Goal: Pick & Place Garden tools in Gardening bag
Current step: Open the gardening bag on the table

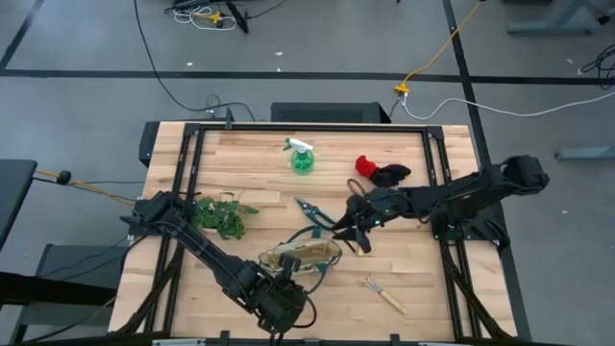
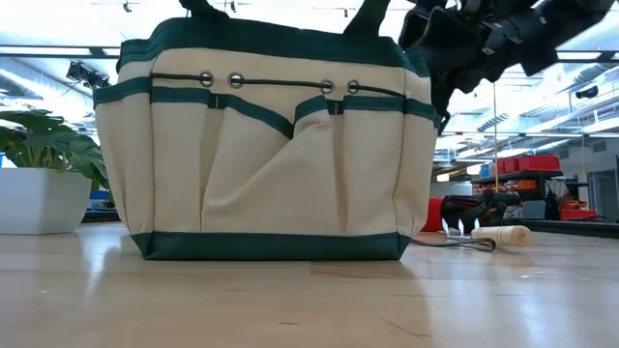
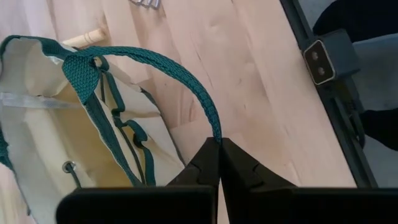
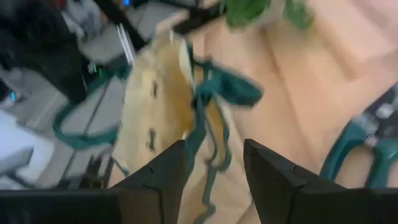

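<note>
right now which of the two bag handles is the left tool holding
The left tool is shut on the green loop handle on the bag's near side, towards the table's front edge; the other handle hangs free by the right tool.

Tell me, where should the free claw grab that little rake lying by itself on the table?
Probably by the pale wooden handle of the hand rake, coming straight down from above. It lies flat on bare wood, apart from the gardening bag, with its handle the thickest, longest part and its metal tines thin. The open right claw is nearer; the left claw is pinching the bag's handle.
</note>
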Available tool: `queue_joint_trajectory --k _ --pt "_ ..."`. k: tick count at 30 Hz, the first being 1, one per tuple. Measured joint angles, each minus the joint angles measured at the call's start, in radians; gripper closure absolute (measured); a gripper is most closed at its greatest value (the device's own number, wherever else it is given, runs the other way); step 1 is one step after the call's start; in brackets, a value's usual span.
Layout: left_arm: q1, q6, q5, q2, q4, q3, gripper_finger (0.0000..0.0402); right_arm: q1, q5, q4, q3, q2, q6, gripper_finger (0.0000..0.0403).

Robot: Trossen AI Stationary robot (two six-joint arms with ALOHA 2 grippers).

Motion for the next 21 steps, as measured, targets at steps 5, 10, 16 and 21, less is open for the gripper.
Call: queue_joint_trajectory --k 5,10,16,21 --pt "0.000 -0.001 0.002 0.000 0.000 0.000 0.0394 -0.001 -0.036 -0.140 0.118 0.045 -0.067 0.0238" --pt "-0.004 0.000 0.006 0.000 -0.001 0.000 0.0397 -0.001 -0.011 -0.280 0.216 0.043 -0.146 0.0238" --pt "-0.005 -0.007 0.007 0.000 -0.001 0.000 0.0393 0.009 0.029 -0.419 0.338 0.046 -0.216 0.0238" --pt "-0.005 -0.007 0.007 0.000 0.000 0.000 0.0397 0.031 0.086 -0.527 0.421 0.066 -0.294 0.0238"
